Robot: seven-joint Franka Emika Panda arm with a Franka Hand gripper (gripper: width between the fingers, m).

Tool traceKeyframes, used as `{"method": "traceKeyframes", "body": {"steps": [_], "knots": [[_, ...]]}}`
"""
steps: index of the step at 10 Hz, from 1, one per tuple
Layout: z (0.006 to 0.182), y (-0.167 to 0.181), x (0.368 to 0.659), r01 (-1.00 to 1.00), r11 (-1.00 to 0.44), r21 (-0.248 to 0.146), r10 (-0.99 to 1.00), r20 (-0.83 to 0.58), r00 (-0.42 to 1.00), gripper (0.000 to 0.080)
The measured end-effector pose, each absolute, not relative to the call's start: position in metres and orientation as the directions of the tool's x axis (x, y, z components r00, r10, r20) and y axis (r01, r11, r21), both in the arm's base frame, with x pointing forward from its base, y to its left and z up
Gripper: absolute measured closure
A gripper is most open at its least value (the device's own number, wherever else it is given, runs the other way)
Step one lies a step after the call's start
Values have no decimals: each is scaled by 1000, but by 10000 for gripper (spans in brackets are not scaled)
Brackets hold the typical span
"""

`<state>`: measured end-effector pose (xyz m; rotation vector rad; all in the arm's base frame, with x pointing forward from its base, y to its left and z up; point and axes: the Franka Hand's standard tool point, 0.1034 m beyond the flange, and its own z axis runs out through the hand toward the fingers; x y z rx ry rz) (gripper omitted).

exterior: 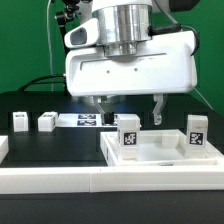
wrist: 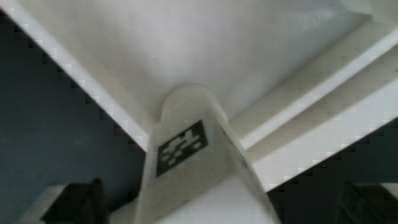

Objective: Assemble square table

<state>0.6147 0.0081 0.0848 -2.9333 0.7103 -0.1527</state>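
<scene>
a: is the gripper (exterior: 128, 110) holding anything?
b: no, jaws wide apart and empty, just above a leg (exterior: 128, 134) upright in the white tray, lower right of the exterior view.
a: others?
b: second leg (exterior: 197, 133) at far right.

Wrist view: you see the leg (wrist: 192, 150) blurred and cut off at the picture's edge. Exterior view: the marker board (exterior: 88, 121) carries tags too small to read.
</scene>
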Motion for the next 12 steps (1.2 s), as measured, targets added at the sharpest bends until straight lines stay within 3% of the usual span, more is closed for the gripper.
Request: {"method": "traceKeyframes", "body": {"steps": [4, 7, 9, 10, 11, 12], "knots": [[83, 10, 614, -185, -979, -88, -194, 98, 976, 151], [78, 3, 612, 104, -994, -24, 101, 103, 990, 151], [78, 3, 611, 110, -994, -23, 107, 102, 989, 151], [78, 3, 611, 109, -994, -23, 106, 102, 989, 258], [78, 2, 611, 109, -994, -23, 106, 102, 989, 258], [77, 3, 611, 98, -995, -25, 95, 102, 990, 461]]}}
